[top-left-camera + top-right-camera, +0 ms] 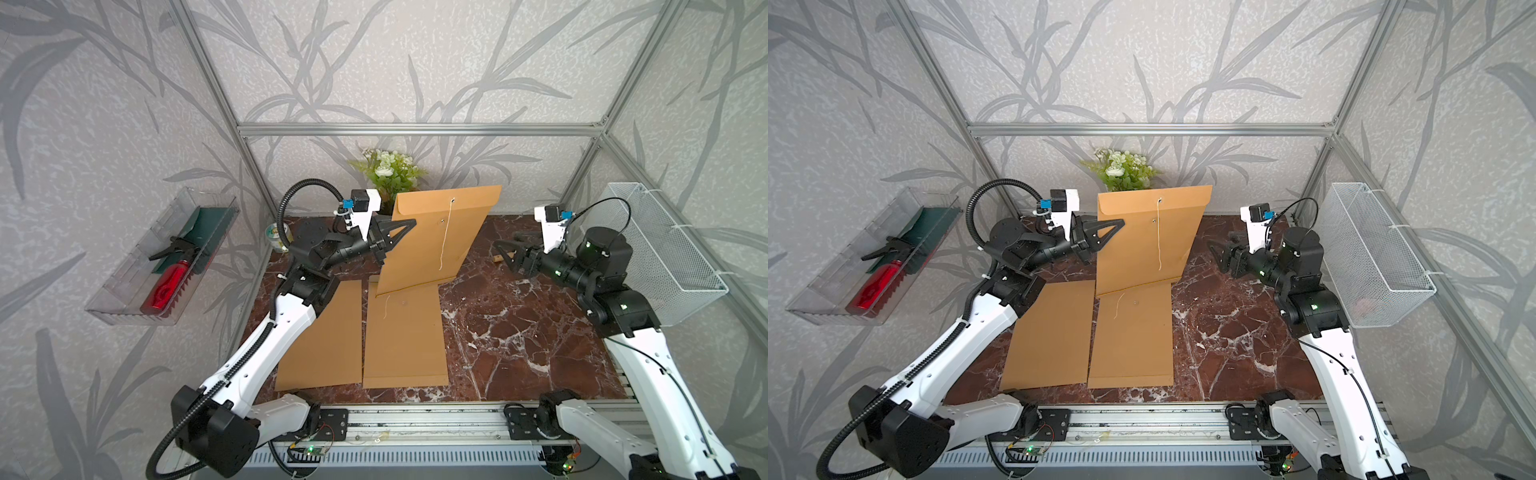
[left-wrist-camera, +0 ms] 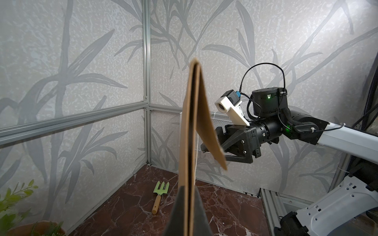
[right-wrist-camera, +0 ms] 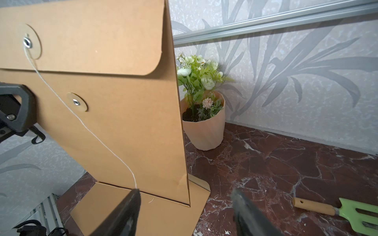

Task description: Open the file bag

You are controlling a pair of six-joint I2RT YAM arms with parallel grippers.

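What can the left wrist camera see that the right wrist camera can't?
Only the left wrist view shows the right arm's white wrist camera and the brown paper file bag edge-on. Only the right wrist view shows the bag's front face, with round metal fasteners, and a flat brown envelope below it. Both show the file bag, the green garden fork with a wooden handle and the red marble table.

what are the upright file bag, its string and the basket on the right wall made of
File bag: apparently matte brown kraft paper; flat tan face, thin folded flap, a dent near one corner. String: thin off-white twisted cord, likely cotton, hanging limp from a shiny metal eyelet. Basket: white-coated wire mesh, see-through.
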